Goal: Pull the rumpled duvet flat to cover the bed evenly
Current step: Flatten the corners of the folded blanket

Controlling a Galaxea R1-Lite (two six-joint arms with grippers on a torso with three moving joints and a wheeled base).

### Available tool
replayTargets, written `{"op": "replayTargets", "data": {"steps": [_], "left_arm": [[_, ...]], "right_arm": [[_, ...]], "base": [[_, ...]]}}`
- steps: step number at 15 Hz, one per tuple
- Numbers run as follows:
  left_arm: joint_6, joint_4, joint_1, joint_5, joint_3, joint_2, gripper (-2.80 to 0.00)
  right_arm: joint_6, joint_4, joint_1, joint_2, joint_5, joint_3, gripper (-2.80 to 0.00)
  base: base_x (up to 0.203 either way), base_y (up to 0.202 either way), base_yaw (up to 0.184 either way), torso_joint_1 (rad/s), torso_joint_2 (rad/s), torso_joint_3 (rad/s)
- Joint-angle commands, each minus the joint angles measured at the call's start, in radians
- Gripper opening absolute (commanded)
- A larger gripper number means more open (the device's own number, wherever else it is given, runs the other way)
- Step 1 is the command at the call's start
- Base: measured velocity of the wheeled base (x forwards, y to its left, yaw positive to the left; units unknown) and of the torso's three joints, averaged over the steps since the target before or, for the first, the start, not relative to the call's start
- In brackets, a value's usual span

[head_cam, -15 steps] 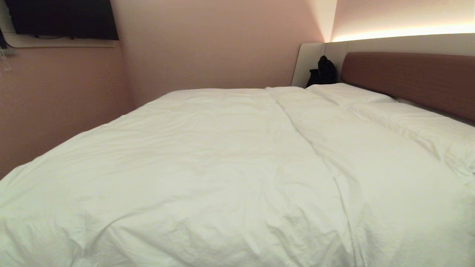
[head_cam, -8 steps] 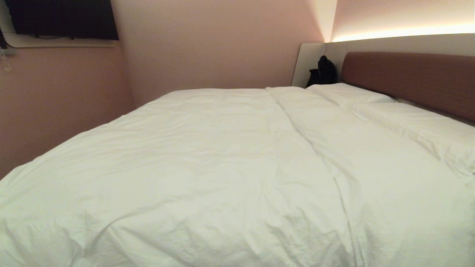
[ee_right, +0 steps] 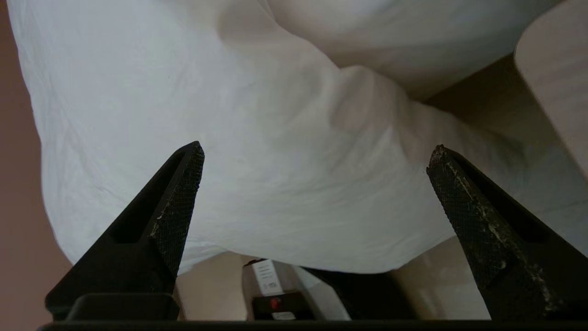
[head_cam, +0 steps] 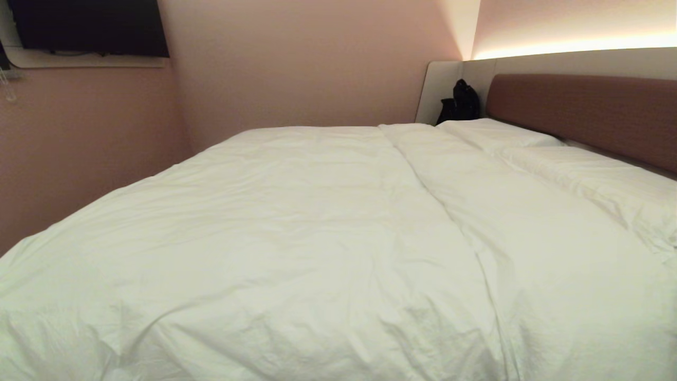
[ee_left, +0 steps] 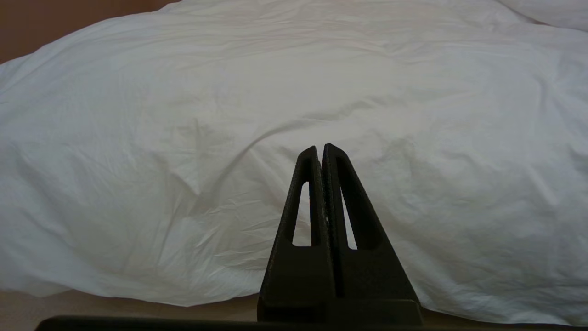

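The white duvet (head_cam: pixel 296 227) lies spread over the bed, lightly wrinkled, with a long edge line running from the far side to the near right. The bed's reddish-brown headboard (head_cam: pixel 582 114) is at the right. Neither gripper shows in the head view. In the left wrist view my left gripper (ee_left: pixel 320 148) is shut and empty, pointing at the duvet's (ee_left: pixel 275 92) overhanging near edge above the beige bed base (ee_left: pixel 92 308). In the right wrist view my right gripper (ee_right: pixel 317 149) stands wide open in front of a hanging duvet corner (ee_right: pixel 275 138), holding nothing.
Two white pillows (head_cam: pixel 497 135) (head_cam: pixel 597 180) lie along the headboard. A black bag (head_cam: pixel 459 103) sits in the far corner beside it. A dark screen (head_cam: pixel 90 26) hangs on the pink wall at the left. Part of the robot's own body (ee_right: pixel 271 294) shows under the duvet corner.
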Motion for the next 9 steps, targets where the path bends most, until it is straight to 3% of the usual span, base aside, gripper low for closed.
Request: {"op": "replayTargets", "data": {"steps": [1,4,6,9], "left_arm": [[-0.001,0.0,0.0,0.0,0.0,0.0,-2.8],[-0.001,0.0,0.0,0.0,-0.001,0.001,-2.8],[-0.001,0.0,0.0,0.0,-0.001,0.0,-2.8],[-0.001,0.0,0.0,0.0,-0.001,0.0,-2.8]], "right_arm": [[-0.061,-0.064,-0.002,0.022,0.044,-0.001,0.0],[-0.134,-0.079,0.002,0.038,0.064,-0.001,0.0],[-0.227,-0.082,0.006,0.056,0.123,-0.001,0.0],[-0.321,-0.101,0.014,0.089,0.131,-0.001,0.0]], "base": [[0.0,0.0,0.0,0.0,0.0,0.0],[0.0,0.0,0.0,0.0,0.0,0.0],[0.0,0.0,0.0,0.0,0.0,0.0],[0.0,0.0,0.0,0.0,0.0,0.0]]}}
